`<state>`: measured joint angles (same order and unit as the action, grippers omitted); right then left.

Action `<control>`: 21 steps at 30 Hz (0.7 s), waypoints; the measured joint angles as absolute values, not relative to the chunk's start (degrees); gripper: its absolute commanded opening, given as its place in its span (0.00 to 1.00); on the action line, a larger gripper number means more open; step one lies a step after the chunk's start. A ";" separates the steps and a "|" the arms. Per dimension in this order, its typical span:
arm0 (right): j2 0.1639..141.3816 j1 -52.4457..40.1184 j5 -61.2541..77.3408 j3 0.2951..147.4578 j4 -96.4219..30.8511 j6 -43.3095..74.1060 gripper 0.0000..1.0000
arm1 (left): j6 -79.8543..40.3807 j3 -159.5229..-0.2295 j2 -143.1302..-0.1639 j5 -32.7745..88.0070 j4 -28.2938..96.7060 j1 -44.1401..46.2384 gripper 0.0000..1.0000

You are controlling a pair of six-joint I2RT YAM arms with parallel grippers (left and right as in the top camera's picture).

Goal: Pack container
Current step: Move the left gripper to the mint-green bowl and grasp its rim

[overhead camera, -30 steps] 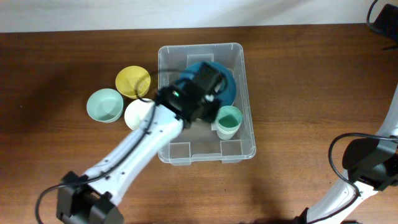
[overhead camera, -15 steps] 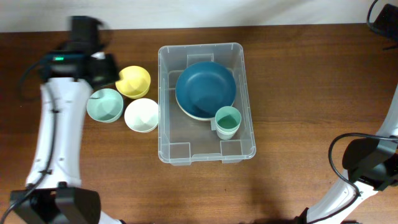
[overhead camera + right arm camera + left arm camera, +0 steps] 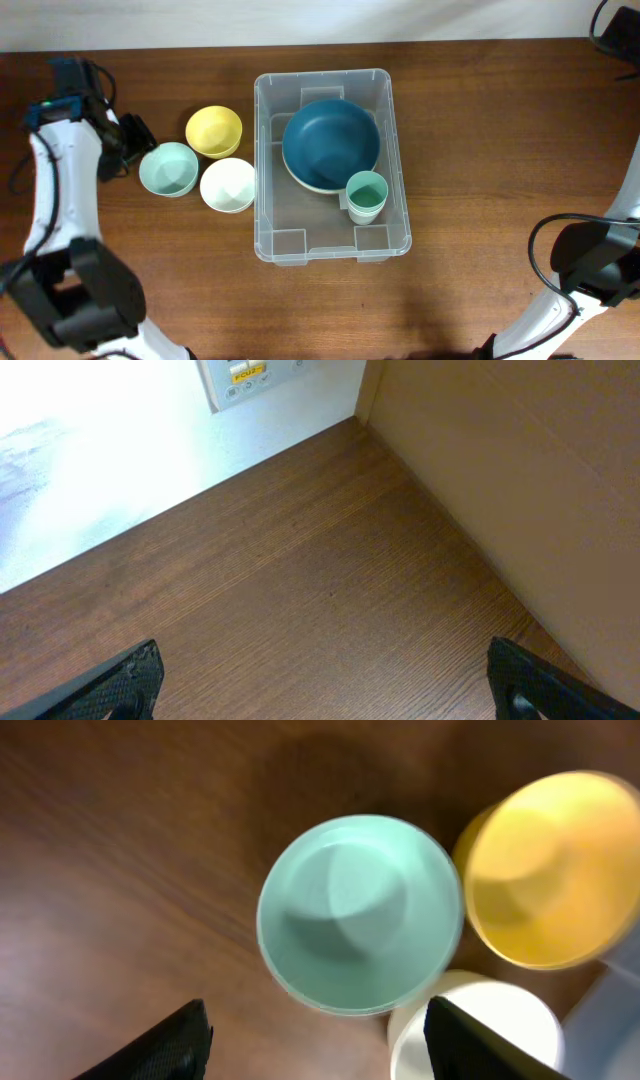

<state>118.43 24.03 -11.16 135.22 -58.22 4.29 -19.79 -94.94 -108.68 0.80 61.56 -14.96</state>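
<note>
The clear container (image 3: 300, 236) stands mid-table. It holds a large blue bowl (image 3: 330, 143) and a small green cup (image 3: 366, 195). Left of it sit a yellow bowl (image 3: 214, 131), a mint bowl (image 3: 168, 168) and a white bowl (image 3: 228, 185). My left gripper (image 3: 137, 137) is open and empty, just left of the mint bowl. In the left wrist view the gripper (image 3: 320, 1050) hovers over the mint bowl (image 3: 360, 915), with the yellow bowl (image 3: 548, 870) and the white bowl (image 3: 480, 1030) beside it. My right gripper (image 3: 325, 690) is open and empty over bare wood.
The right arm's base (image 3: 590, 262) sits at the lower right of the table, far from the container. The right wrist view shows a white wall with a switch plate (image 3: 245, 375) and a brown panel (image 3: 520, 460).
My left arm swung from above the blue bowl in the container out to the far left, then came down beside the mint bowl. The blue bowl stays in the container.
</note>
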 measured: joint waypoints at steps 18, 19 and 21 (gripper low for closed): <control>118.43 24.03 -11.16 135.22 -58.22 4.29 0.99 | -20.64 -92.33 -118.32 1.54 56.25 -15.14 0.69; 118.43 24.03 -11.14 135.22 -58.22 4.32 0.99 | -20.64 -92.33 -118.45 1.54 56.27 -15.14 0.68; 118.43 24.03 -11.16 135.22 -58.22 4.29 0.99 | -20.64 -92.33 -119.09 1.54 56.25 -15.14 0.68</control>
<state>118.43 24.03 -11.16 135.22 -58.22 4.29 -20.64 -92.33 -119.09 1.54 56.25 -15.14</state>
